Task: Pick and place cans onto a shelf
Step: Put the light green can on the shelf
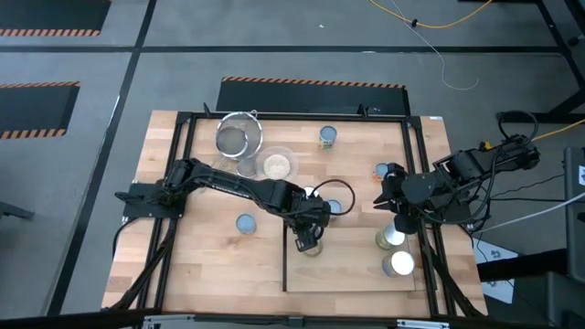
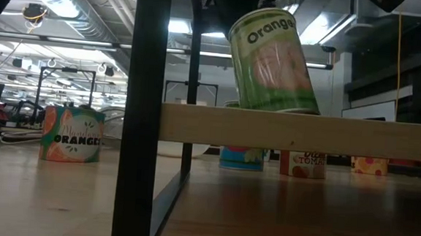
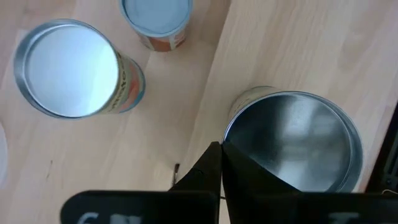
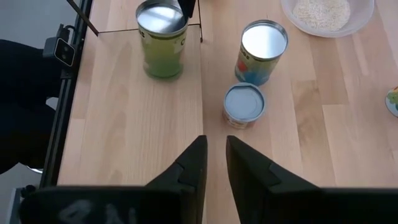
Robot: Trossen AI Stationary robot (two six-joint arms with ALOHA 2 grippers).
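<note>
My left gripper (image 1: 311, 234) reaches over the near left part of the light-wood shelf (image 1: 352, 270) and is shut on a green-labelled can (image 3: 292, 143). In the low view this can (image 2: 272, 59) stands tilted on the shelf board (image 2: 305, 131). Two silver-topped cans (image 1: 391, 238) (image 1: 400, 263) stand on the shelf's right end. A silver-topped can (image 3: 68, 68) and a small can with a pale blue top (image 3: 155, 22) stand on the table beside the shelf. My right gripper (image 4: 214, 155) hovers at the table's right, empty, its fingers a narrow gap apart. My left gripper holds the can by its top rim (image 3: 229, 138), on the side toward the shelf's left edge. One finger (image 3: 261, 180) lies over the shiny top and the other (image 3: 196, 177) outside the wall. The fingers come from above. The can is tilted, its bottom at the shelf board (image 2: 277, 109).
A metal strainer (image 1: 239, 137) and a glass bowl of grains (image 1: 277, 164) stand at the far left. More cans stand on the table at the far middle (image 1: 327, 137), the right (image 1: 382, 171) and the left (image 1: 245, 223). A black frame post (image 2: 141, 114) stands by the shelf.
</note>
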